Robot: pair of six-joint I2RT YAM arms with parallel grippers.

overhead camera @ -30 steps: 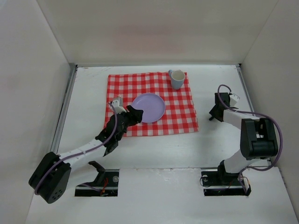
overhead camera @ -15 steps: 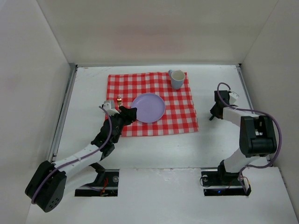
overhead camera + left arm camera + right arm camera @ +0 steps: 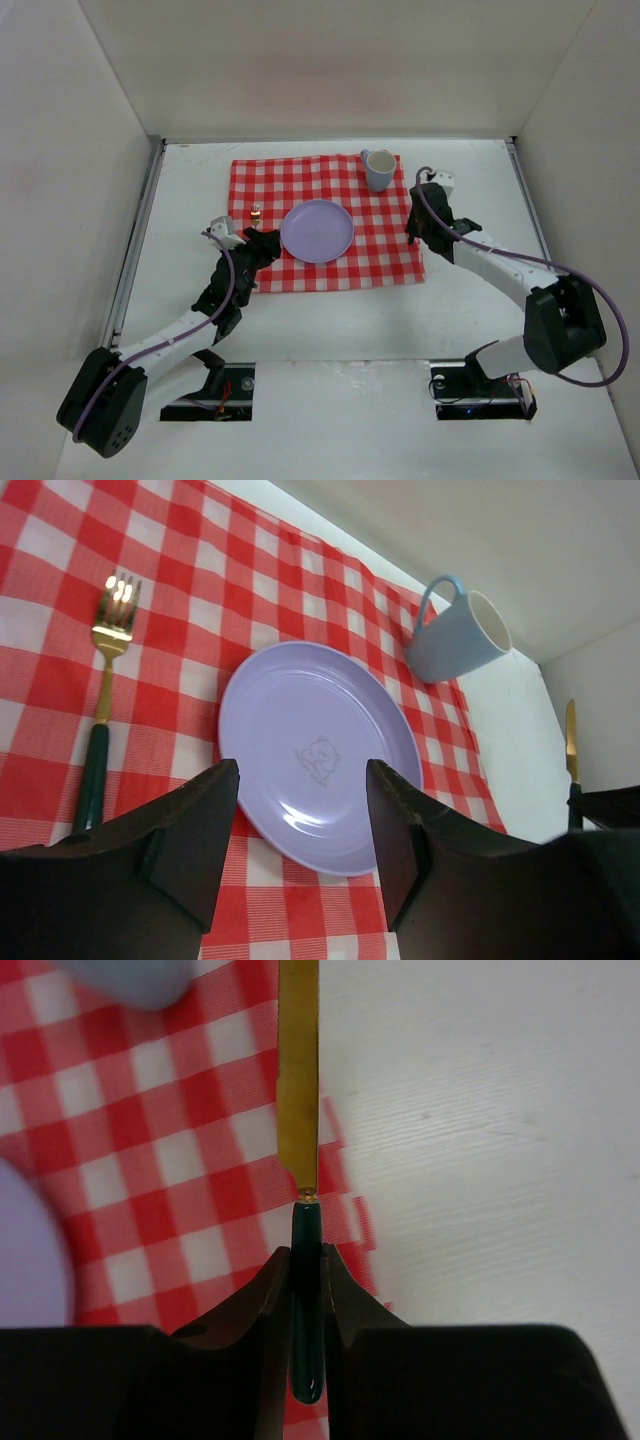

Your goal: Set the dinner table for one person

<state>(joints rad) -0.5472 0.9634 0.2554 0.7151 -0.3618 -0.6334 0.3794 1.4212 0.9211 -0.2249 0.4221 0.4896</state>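
The light blue mug (image 3: 378,170) stands on the red-and-white checked cloth (image 3: 390,255). Its inside looks white, but its bottom is hard to see. The big flat white dinner table (image 3: 330,320) lies under both claws. The right claw (image 3: 306,1260) pinches a gold knife (image 3: 298,1080) by its green handle. The left claw (image 3: 300,810) is half open, holding nothing, beside the round purple plate (image 3: 317,231).

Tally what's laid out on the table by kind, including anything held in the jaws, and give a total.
plate: 1
mug: 1
fork: 1
knife: 1
checked cloth: 1
Total: 5
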